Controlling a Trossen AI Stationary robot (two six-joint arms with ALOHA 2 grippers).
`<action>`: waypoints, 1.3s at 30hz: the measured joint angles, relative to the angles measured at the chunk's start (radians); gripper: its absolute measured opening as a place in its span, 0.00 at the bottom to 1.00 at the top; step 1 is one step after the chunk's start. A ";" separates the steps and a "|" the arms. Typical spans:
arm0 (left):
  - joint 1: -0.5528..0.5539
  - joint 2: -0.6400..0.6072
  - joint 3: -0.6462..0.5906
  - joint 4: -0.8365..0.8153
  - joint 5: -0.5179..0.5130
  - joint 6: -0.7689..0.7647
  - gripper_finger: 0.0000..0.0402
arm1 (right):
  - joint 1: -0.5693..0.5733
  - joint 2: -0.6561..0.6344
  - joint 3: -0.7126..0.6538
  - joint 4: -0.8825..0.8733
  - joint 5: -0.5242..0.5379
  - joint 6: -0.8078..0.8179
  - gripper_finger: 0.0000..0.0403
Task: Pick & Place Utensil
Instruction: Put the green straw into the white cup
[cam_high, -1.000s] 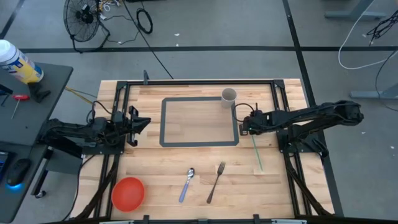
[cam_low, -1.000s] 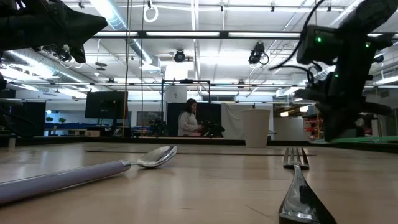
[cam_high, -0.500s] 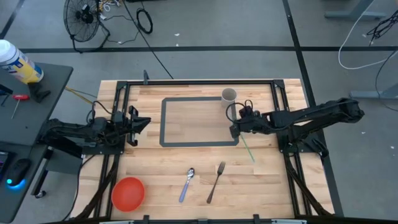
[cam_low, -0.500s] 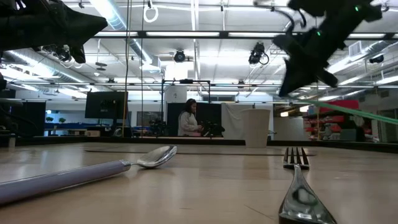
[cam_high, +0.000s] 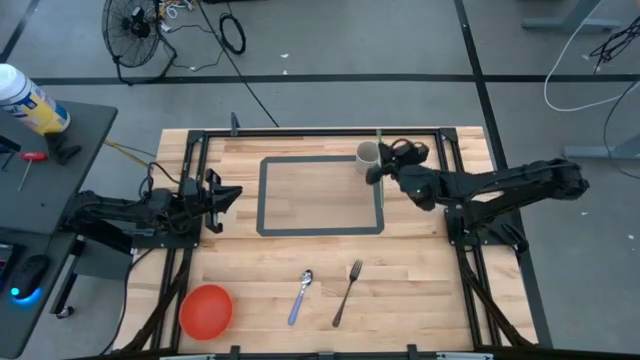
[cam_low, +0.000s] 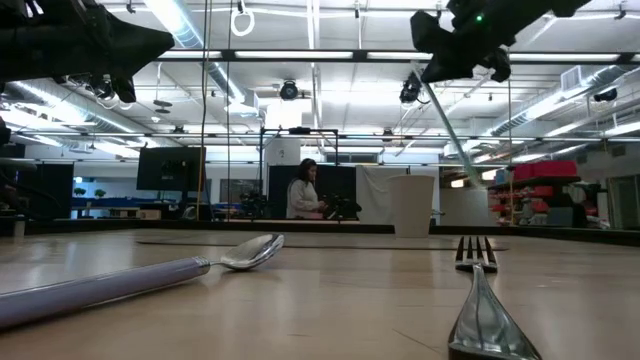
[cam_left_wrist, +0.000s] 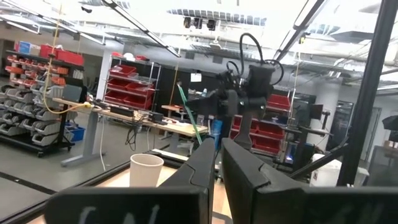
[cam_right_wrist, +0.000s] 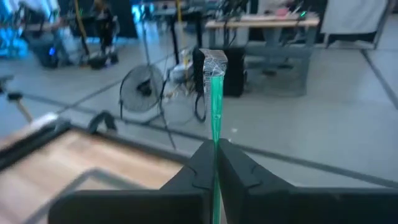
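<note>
My right gripper hangs above the table next to the white paper cup, shut on a thin green plastic utensil. In the low view the utensil slants down from the gripper, high over the table. A spoon with a lavender handle and a metal fork lie flat near the near edge. My left gripper waits, shut, at the table's left side, touching nothing. My right gripper pinches the green utensil's shaft between its two fingers. The shaft runs out beyond the fingertips and ends in a clear tip. The utensil is lifted clear of the table and sits tilted in the low view.
A dark tape rectangle marks the middle of the table, with the cup at its far right corner. A red bowl sits at the near left corner. Black frame rails run along the table's sides.
My right gripper has risen and moved from the table's right side toward the far edge and the cup, turning as it went. The green utensil, which lay with its end on the table pointing toward the near edge, is now lifted clear and points toward the far edge.
</note>
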 joint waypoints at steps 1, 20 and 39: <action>0.000 0.000 0.000 0.000 0.000 0.000 0.08 | -0.011 0.000 -0.003 0.042 0.007 -0.030 0.04; 0.000 0.000 0.000 -0.068 0.005 0.052 0.08 | -0.322 0.007 -0.133 0.793 -0.245 -0.360 0.04; 0.000 0.000 0.000 -0.066 0.002 0.052 0.08 | -0.396 0.221 -0.133 0.834 -0.364 -0.515 0.04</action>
